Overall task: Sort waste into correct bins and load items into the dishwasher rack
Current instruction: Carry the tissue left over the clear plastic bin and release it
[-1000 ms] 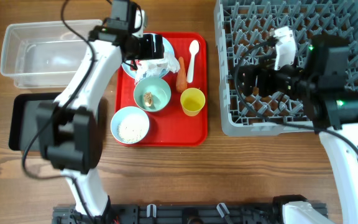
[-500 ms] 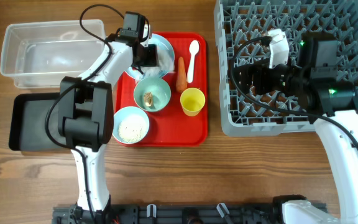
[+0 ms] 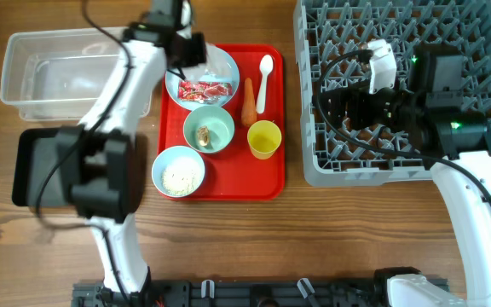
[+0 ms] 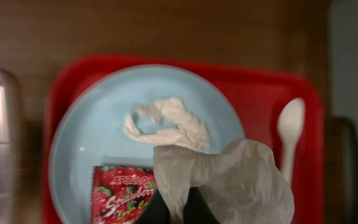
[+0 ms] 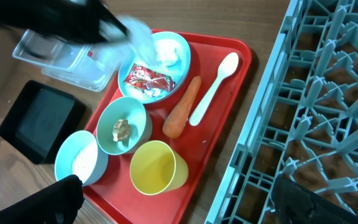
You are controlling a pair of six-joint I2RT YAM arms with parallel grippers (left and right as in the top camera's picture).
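Observation:
My left gripper (image 4: 179, 210) is shut on a crumpled white tissue (image 4: 229, 177) and holds it just above the light blue plate (image 4: 92, 124). On the plate lie a second twisted bit of tissue (image 4: 166, 124) and the red wrapper (image 4: 120, 193). From overhead, the left gripper (image 3: 186, 53) hangs over the plate (image 3: 227, 72) at the back of the red tray (image 3: 228, 183). My right gripper (image 5: 182, 202) is open and empty above the grey rack's (image 3: 450, 153) left part. The tray also carries the carrot (image 3: 248, 102), spoon (image 3: 264, 78), yellow cup (image 3: 263, 139) and two bowls (image 3: 209, 130) (image 3: 178, 171).
The clear tub (image 3: 58, 72) stands at the back left, with the black tray (image 3: 32, 166) in front of it. One bowl holds rice (image 5: 79, 158), the other a small food scrap (image 5: 122, 129). The rack rim (image 5: 253, 143) borders the red tray's right side.
The left gripper has closed on the tissue and lifted it off the plate, uncovering the red wrapper. The right arm shifted slightly at first, then stayed still and open.

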